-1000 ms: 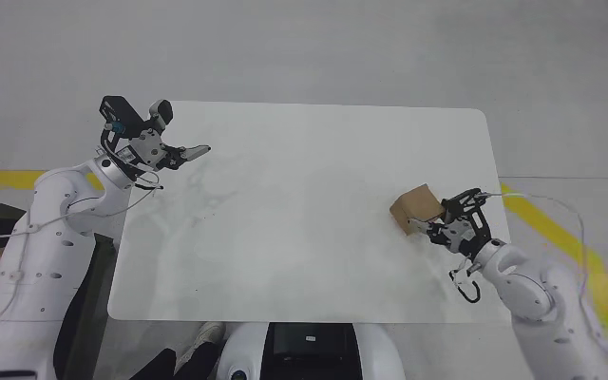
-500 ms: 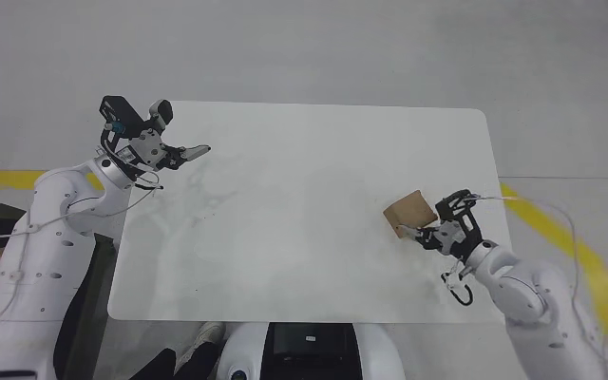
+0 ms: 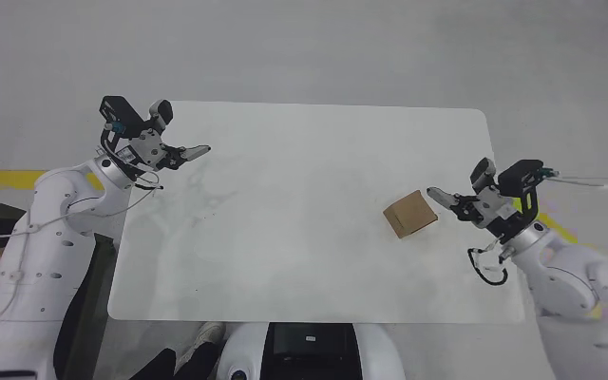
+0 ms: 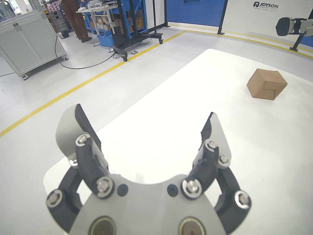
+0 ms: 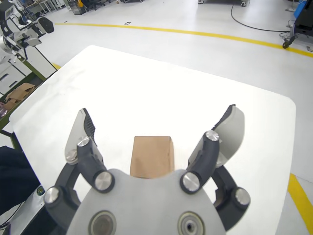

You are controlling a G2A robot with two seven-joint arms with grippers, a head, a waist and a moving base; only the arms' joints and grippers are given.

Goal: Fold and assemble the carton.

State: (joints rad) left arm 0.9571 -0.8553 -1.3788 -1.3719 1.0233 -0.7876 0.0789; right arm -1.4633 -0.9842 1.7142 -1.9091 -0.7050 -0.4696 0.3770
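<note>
Top view, going left to right:

- left gripper (image 3: 195, 152): upper left of the frame, over the table's left corner. Fingers spread wide, nothing between them. It is well apart from the work and looks parked to keep that side free.
- table (image 3: 285, 237): a white slab with rounded corners. It is smooth and matte, with faint grey scuffs left of centre.
- carton (image 3: 410, 214): right of centre, flat on the table and touching neither arm. It is turned a little off the table's edges.
  - Material is plain brown cardboard, matte, in a small boxy shape with crisp edges.
  - The left wrist view shows a stepped seam on the facing side where flaps overlap.
  - All visible faces are shut, so I judge it folded up and the task at or near its end. The underside can't be checked.
- right gripper (image 3: 445, 199): right of the frame, just beside the carton's right edge with a clear gap. Fingers are apart and gripping nothing.
  - In the right wrist view the carton sits low between the two fingers, without contact.
  - From there the gripper could close in for a press or regrip if a flap lifts. Otherwise it has nothing left to do.

Fingers on both grippers are bare metal plates with black ribbed pads, so they should grip cardboard well. A hard squeeze would likely dent the thin walls.
</note>
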